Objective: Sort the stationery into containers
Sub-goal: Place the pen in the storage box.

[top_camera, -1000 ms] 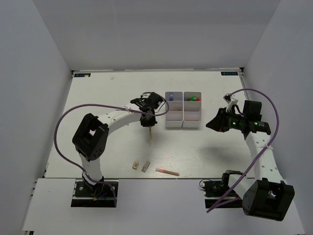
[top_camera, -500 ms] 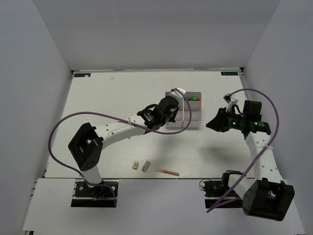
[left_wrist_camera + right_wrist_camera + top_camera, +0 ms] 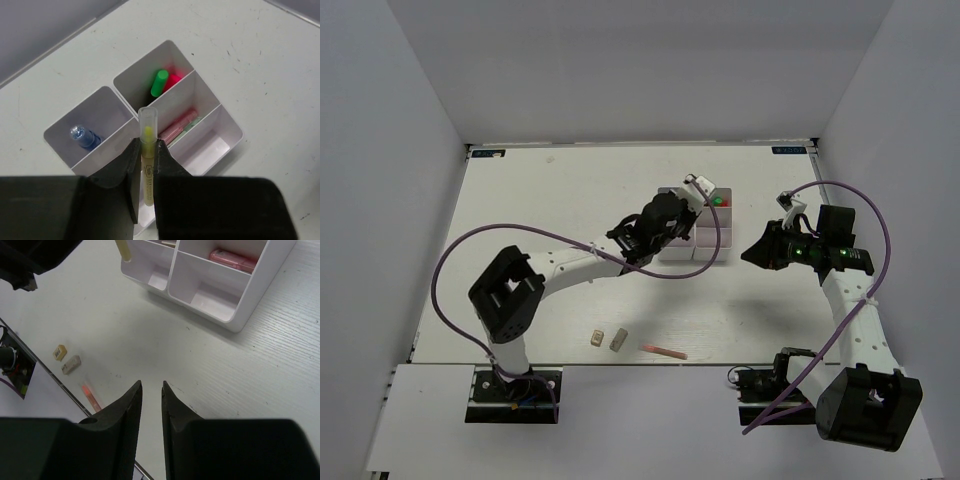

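Note:
My left gripper (image 3: 147,145) is shut on a thin yellow pen (image 3: 148,125) and holds it upright over the white six-compartment box (image 3: 227,125). In the top view the left gripper (image 3: 662,215) covers the box's left half (image 3: 715,240). The box holds a green cap (image 3: 160,82), a red cap (image 3: 173,80), a pink marker (image 3: 179,125) and a blue-tipped item (image 3: 82,136). My right gripper (image 3: 151,387) is slightly open and empty, right of the box (image 3: 250,295). Two erasers (image 3: 596,338) (image 3: 617,341) and a pink pen (image 3: 662,351) lie near the front edge.
The right wrist view shows the erasers (image 3: 59,352) (image 3: 70,364) and the pink pen (image 3: 91,396) near the table's front edge, and the yellow pen's tip (image 3: 123,251) over the box. Grey walls enclose the table on three sides.
My left arm has carried the yellow pen rightward, from left of the box to over it. The right arm has not moved.

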Controlling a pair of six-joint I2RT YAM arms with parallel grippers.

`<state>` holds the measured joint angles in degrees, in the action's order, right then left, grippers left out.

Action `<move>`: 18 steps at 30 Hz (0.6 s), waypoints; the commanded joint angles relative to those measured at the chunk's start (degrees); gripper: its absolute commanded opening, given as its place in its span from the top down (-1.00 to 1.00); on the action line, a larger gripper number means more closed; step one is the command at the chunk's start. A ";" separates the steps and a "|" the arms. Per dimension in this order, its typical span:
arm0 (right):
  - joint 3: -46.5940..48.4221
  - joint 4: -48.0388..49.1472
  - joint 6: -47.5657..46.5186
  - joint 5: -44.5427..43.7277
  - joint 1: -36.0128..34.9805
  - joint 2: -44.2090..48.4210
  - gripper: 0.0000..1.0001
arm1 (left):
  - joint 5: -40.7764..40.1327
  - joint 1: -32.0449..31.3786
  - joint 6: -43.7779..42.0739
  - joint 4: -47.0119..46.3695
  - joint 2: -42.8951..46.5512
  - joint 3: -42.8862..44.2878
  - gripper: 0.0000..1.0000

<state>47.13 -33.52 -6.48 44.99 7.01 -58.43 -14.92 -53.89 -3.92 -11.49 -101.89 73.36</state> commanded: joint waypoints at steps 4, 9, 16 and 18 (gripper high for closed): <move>2.00 -0.58 -0.55 0.71 0.03 0.78 0.49 | 6.21 2.64 1.19 -6.44 -0.95 -3.57 1.00; 2.08 -0.67 -0.64 0.71 0.03 0.78 0.49 | 6.31 3.00 1.02 -9.25 -1.91 -5.95 1.00; 2.08 -0.76 -0.81 0.97 0.03 0.60 0.38 | 5.69 4.14 3.13 -10.23 -3.67 -6.22 0.86; 2.08 -0.85 -0.99 0.97 0.11 0.51 0.10 | 4.99 4.23 3.57 -10.31 -3.76 -6.57 0.24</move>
<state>47.13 -33.78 -6.85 45.10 7.01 -58.43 -10.15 -50.02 -1.91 -19.86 -105.80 67.13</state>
